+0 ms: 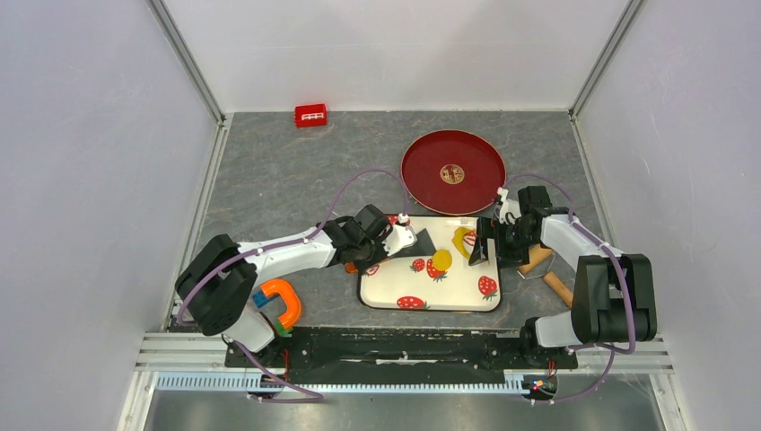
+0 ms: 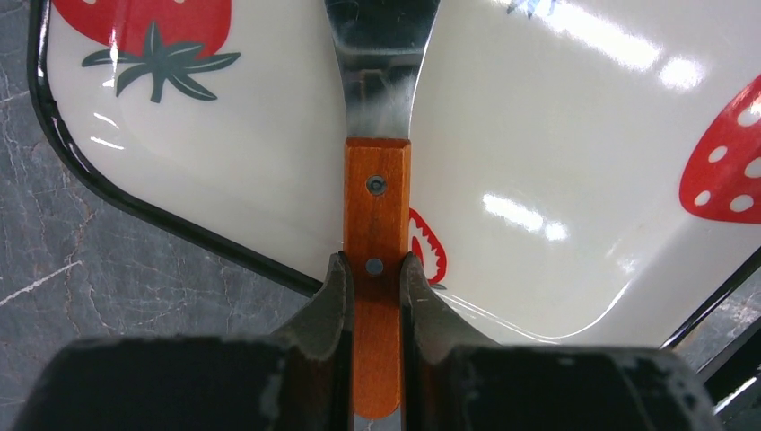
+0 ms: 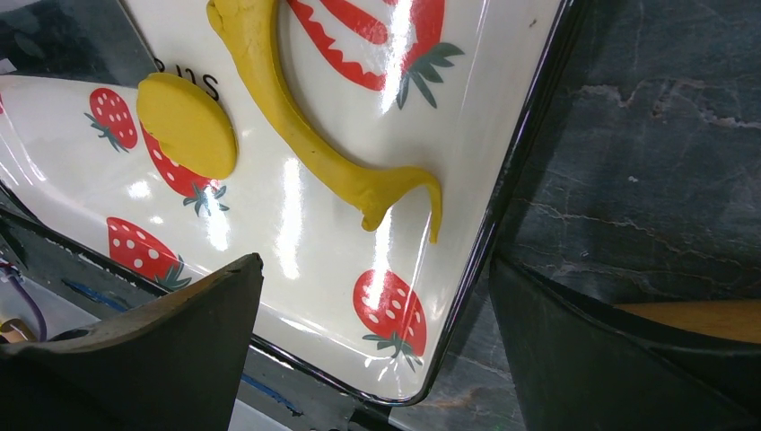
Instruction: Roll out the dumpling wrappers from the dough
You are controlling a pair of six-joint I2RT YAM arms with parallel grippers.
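Observation:
A small round yellow wrapper lies flat on the strawberry-print tray, beside a curved ragged strip of leftover yellow dough. Both show in the right wrist view, the wrapper to the left of the strip. My left gripper is shut on the wooden handle of a metal spatula. Its blade reaches over the tray's far left part, short of the wrapper. My right gripper is open and empty over the tray's right edge, one finger on each side of it.
A red plate sits behind the tray. A tan wooden roller lies right of the tray, beside my right arm. An orange ring-shaped tool lies near the left arm's base. A small red block sits at the far left.

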